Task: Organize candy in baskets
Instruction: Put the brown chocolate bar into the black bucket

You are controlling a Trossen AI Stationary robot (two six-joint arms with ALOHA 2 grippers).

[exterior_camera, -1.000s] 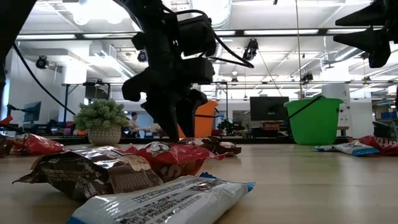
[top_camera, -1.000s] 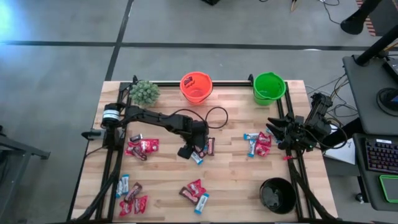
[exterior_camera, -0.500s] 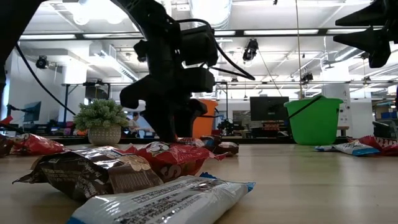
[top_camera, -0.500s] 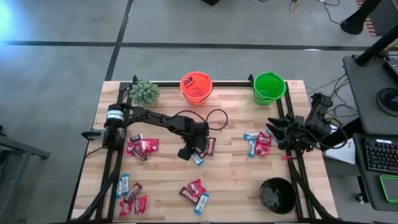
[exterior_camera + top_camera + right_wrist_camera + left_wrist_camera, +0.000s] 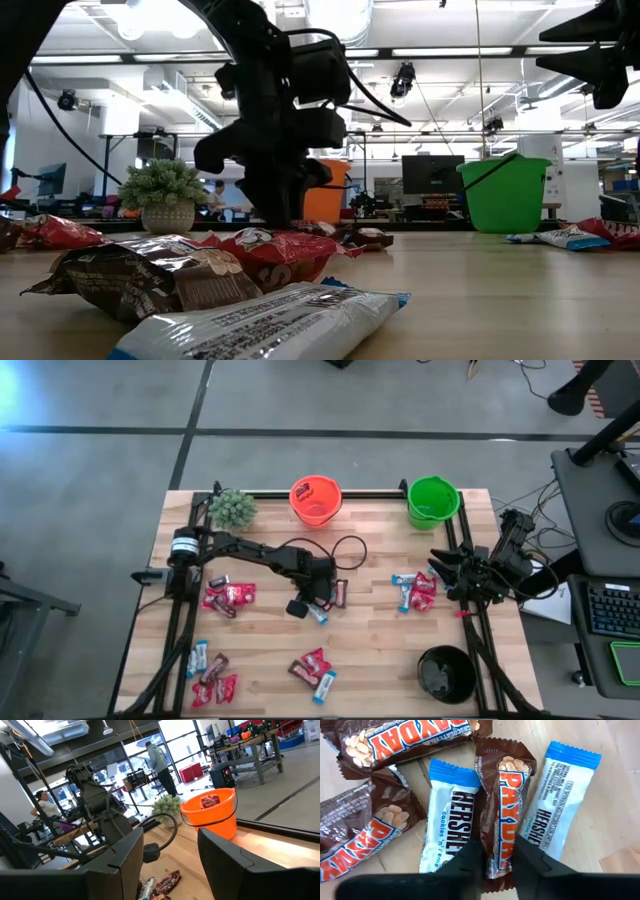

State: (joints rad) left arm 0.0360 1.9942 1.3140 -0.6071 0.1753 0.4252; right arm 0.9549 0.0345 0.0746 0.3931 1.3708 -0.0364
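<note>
Fingers of the left gripper (image 5: 495, 865) went from spread wide to pinching a brown PayDay bar (image 5: 506, 805) mid-desk, so pickup looked underway; right gripper (image 5: 167, 865) hung spread near the right edge.

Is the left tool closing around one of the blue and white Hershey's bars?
No, the left tool has its fingers on either side of a brown PayDay bar, with the Hershey's bars lying beside it.
</note>
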